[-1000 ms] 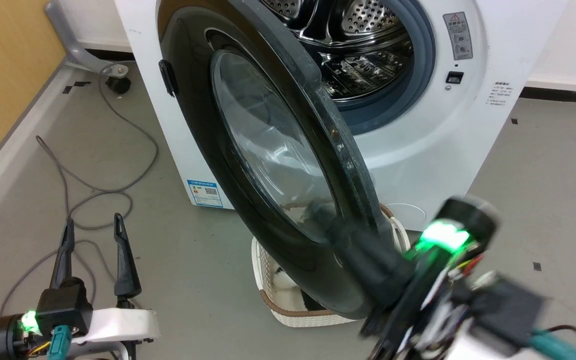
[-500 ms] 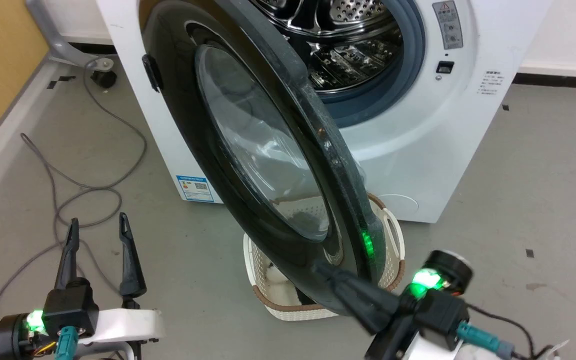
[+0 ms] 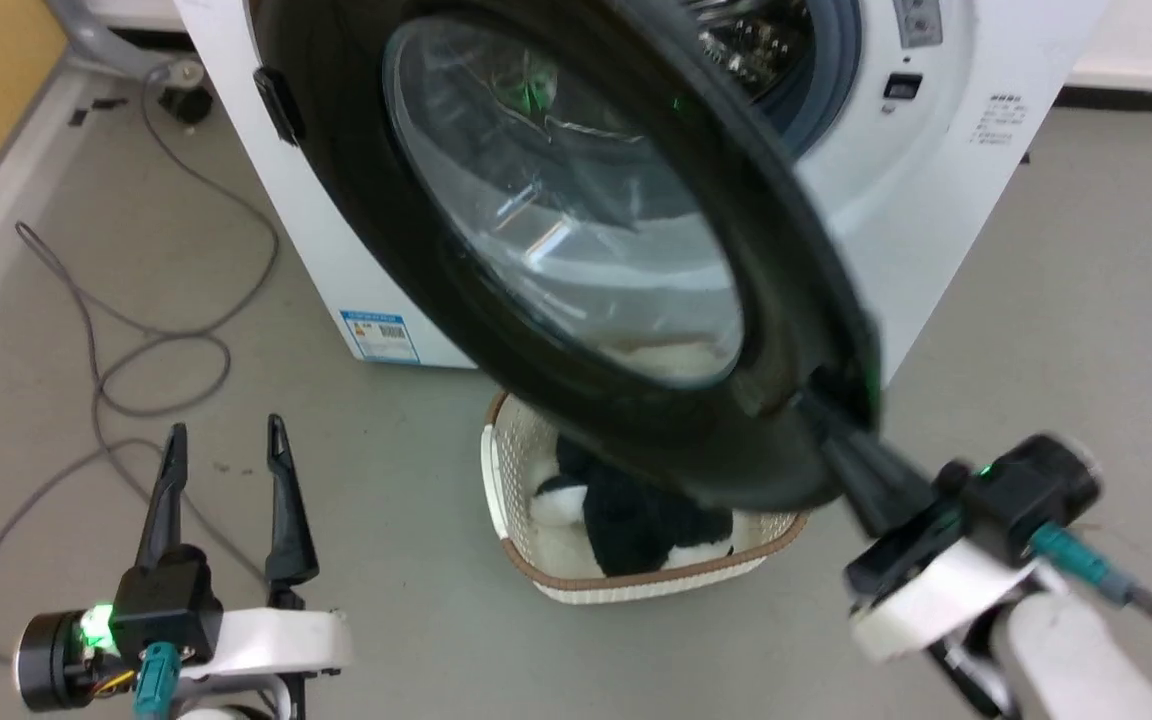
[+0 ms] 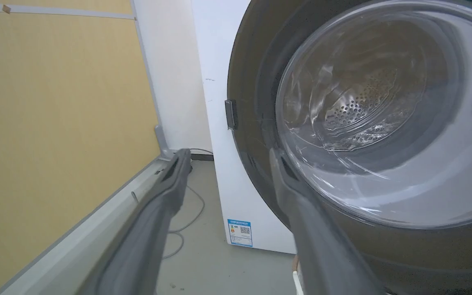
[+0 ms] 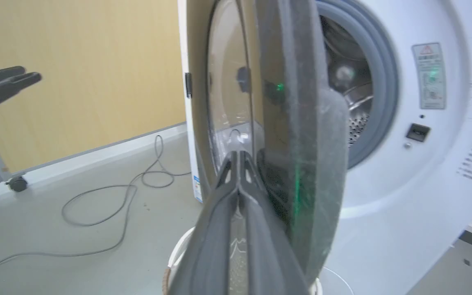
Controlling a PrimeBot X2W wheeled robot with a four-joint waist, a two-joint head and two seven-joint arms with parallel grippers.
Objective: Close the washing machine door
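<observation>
The washing machine door (image 3: 576,200), black-framed with a clear glass bowl, stands partly open in front of the white washing machine (image 3: 946,190). My right gripper (image 3: 821,415) is shut with nothing in it, and its fingertips rest against the door's outer face near the lower right rim. In the right wrist view the joined fingers (image 5: 238,164) lie beside the door (image 5: 301,123), with the steel drum (image 5: 357,106) showing behind it. My left gripper (image 3: 226,440) hangs open at the lower left, apart from the door. Its fingers (image 4: 279,164) frame the machine's left side.
A cream perforated basket (image 3: 496,470) holding dark and white laundry sits on the floor under the door. Grey cable (image 3: 136,350) loops across the floor to the left. A yellow wall panel (image 4: 55,123) with a pale skirting runs along the left side.
The door has swung further toward the machine, now covering most of the drum opening. My right gripper has travelled with it, forward and to the right. The left gripper has kept its place.
</observation>
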